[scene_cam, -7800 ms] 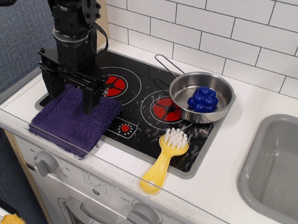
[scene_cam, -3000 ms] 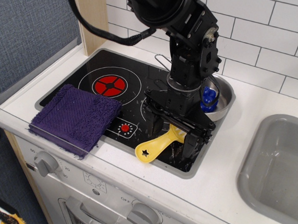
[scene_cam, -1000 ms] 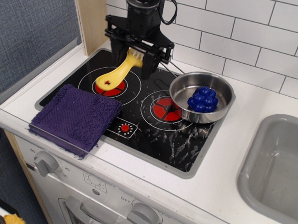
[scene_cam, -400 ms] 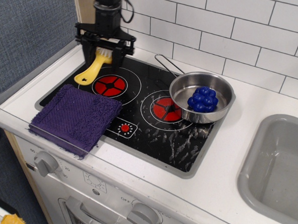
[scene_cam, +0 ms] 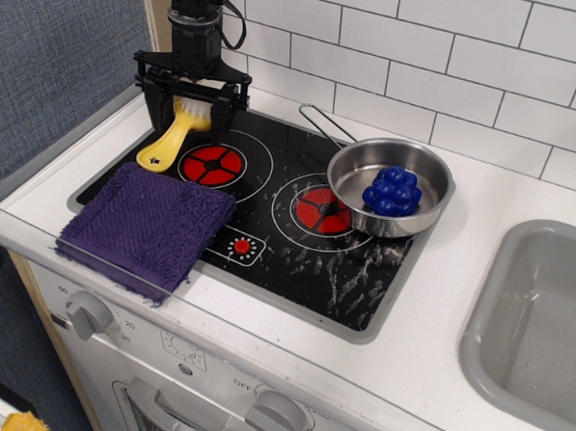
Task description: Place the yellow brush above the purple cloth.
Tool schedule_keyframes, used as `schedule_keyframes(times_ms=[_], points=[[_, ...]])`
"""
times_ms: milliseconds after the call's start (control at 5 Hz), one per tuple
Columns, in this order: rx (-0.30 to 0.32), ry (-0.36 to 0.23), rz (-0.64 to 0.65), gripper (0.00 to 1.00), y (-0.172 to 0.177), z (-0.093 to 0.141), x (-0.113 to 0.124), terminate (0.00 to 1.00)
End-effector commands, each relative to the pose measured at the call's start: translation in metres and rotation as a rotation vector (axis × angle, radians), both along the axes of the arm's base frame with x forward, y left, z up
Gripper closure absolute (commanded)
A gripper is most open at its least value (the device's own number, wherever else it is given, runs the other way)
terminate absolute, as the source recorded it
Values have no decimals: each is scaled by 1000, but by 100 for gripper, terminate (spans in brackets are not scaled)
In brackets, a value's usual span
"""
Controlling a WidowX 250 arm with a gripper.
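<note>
At the near edge of the toy stove, two grey knobs (scene_cam: 90,313) sit on the white front panel, just below the purple cloth (scene_cam: 145,226), which lies flat over the front left corner of the black cooktop (scene_cam: 296,245) and hangs a little past its rim. Just behind the cloth's far edge is the rounded end of the yellow brush (scene_cam: 171,138), its star-shaped hole showing; the handle slants up and back from there to the white bristles, beside the left red burner (scene_cam: 212,160). The black gripper (scene_cam: 190,102) is clamped on the brush at its bristle end, one finger on each side, holding it tilted at the cooktop's back left corner. To the right, well apart from the brush, a steel pan (scene_cam: 391,186) rests behind and to the right of the right burner with a blue berry-shaped toy (scene_cam: 392,191) inside. Farther right lies the grey sink (scene_cam: 538,325), and white wall tiles (scene_cam: 451,60) run behind everything.
</note>
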State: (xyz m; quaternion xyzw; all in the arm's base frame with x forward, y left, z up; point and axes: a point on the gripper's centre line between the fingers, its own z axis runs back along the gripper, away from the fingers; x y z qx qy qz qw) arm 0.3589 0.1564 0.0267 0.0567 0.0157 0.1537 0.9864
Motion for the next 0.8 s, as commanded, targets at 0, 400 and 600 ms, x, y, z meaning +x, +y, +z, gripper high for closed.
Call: schedule_keyframes(times_ms=[0, 400, 600], points=[[59, -170, -56, 0, 5, 65, -16, 0], [91, -183, -270, 0, 0, 77, -19, 0], [91, -183, -270, 0, 0, 77, -19, 0]])
